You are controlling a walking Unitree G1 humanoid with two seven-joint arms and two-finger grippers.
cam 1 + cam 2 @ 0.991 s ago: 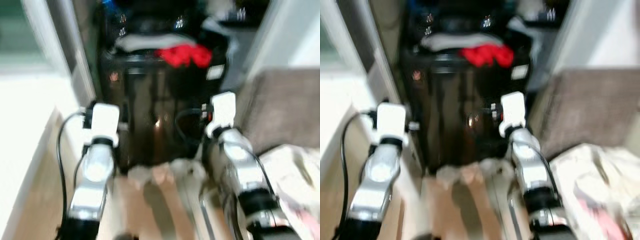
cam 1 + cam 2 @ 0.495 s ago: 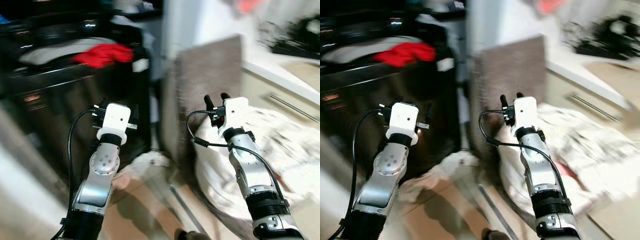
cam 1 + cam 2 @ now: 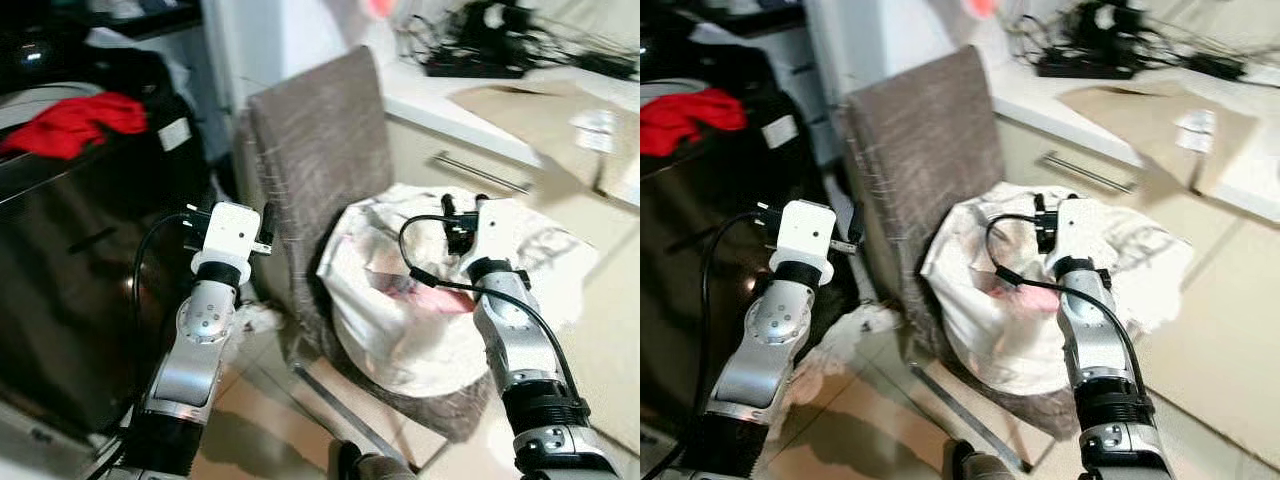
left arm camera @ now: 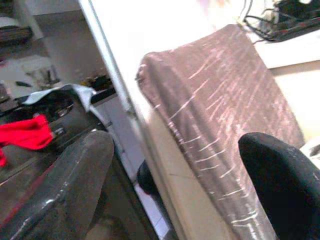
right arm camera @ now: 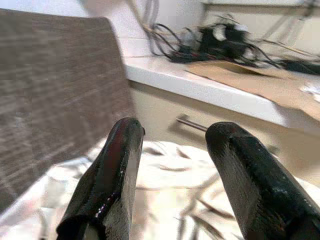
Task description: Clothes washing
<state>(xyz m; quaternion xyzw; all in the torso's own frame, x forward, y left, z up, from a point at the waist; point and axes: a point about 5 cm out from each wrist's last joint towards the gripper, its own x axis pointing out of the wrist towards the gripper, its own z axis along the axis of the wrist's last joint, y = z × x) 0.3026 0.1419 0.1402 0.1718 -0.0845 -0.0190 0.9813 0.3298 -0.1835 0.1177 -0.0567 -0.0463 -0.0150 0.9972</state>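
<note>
Laundry bundle on the chair

Right pincer [image 5: 172, 175] hovers wide above the white bundle [image 3: 400, 320] on the brown chair [image 3: 320, 150] — left pincer [image 4: 175, 185], also wide, beside the chair's back.

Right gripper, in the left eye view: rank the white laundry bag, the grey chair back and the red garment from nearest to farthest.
From the right gripper:
1. White laundry bag, directly under it on the chair seat.
2. Grey chair back, to its left.
3. Red garment, far left, on top of the black machine.

Chair back [image 3: 318, 150] blocks at 12 o'clock; white laundry bundle [image 3: 400, 300] fills seat at 2; black washer [image 3: 70, 260] blocks 10; floor gap [image 3: 265, 400] between is too narrow to pass.
</note>
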